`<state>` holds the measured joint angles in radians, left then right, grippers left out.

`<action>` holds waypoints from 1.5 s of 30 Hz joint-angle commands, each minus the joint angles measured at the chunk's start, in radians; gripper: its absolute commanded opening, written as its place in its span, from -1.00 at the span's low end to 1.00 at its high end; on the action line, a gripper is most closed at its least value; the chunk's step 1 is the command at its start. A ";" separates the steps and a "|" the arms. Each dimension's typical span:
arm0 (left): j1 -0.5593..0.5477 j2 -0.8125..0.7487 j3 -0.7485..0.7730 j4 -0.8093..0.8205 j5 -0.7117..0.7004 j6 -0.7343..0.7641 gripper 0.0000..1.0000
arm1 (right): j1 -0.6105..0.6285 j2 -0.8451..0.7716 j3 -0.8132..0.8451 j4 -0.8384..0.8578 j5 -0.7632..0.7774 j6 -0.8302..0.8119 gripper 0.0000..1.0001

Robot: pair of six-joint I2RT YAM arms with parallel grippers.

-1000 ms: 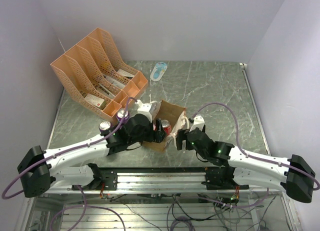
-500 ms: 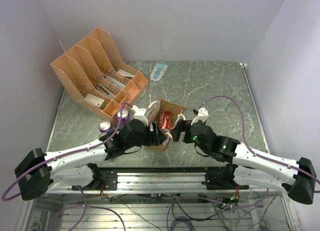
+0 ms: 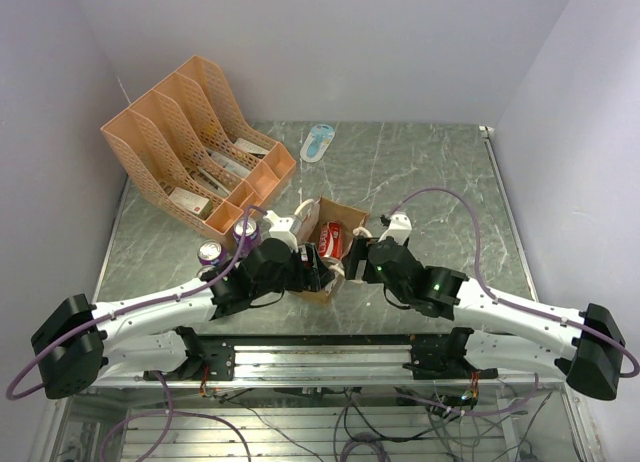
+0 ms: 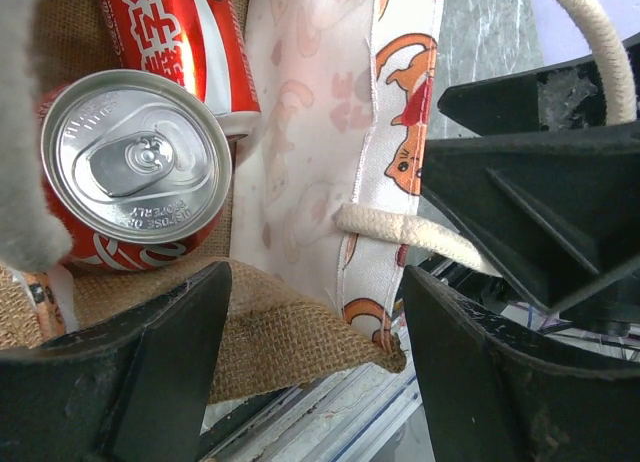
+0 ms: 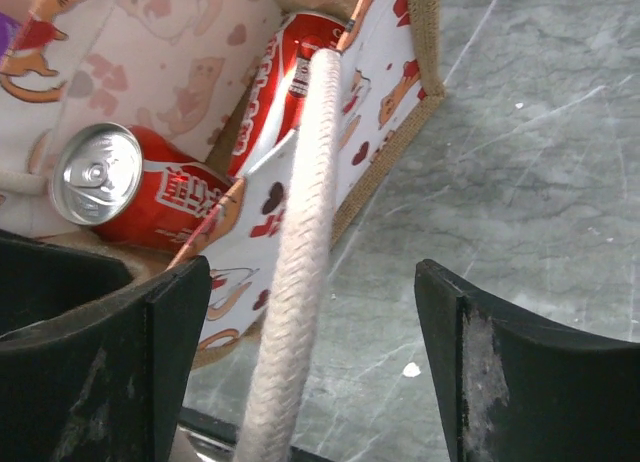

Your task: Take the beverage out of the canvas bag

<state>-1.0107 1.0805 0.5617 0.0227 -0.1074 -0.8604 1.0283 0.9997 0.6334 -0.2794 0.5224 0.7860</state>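
Pale lilac walls close in a green marbled surface (image 3: pixel 430 182). At its far left corner stands an orange file rack (image 3: pixel 190 132), and two purple cans (image 3: pixel 210 252) stand just beside the left arm.

Near the middle of the near edge, the left fingers (image 4: pixel 130 382) sit on either side of the near corner of the canvas bag (image 3: pixel 345 214). Whether they pinch the cloth I cannot tell.

Inside the bag lie two red cans. One (image 4: pixel 135 167) shows its silver top, and the other (image 4: pixel 175 32) lies lengthwise, touching it. Neither is held.

The right fingers (image 5: pixel 500 382) stand wide at the bag's right side. The cream rope handle (image 5: pixel 315 132) runs between them, touching neither.

The main risk, as I judge it, is that handle. If the right fingers close here, they catch rope instead of a can, and lifting would drag or tip the soft bag. A can is also smooth and round, so an off-centre grip could let it slip. Pulling one can may roll the other. A swing of the left arm could knock over the purple cans.
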 commanded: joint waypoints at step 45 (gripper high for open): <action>-0.009 0.235 0.454 -0.662 -0.453 0.354 0.72 | -0.004 0.028 -0.222 0.114 -0.134 -0.085 -0.52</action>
<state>-1.0187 1.3254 1.0069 -0.5495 -0.4767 -0.5262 1.0210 1.0164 0.4278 -0.1379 0.4030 0.7242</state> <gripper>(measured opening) 0.854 0.244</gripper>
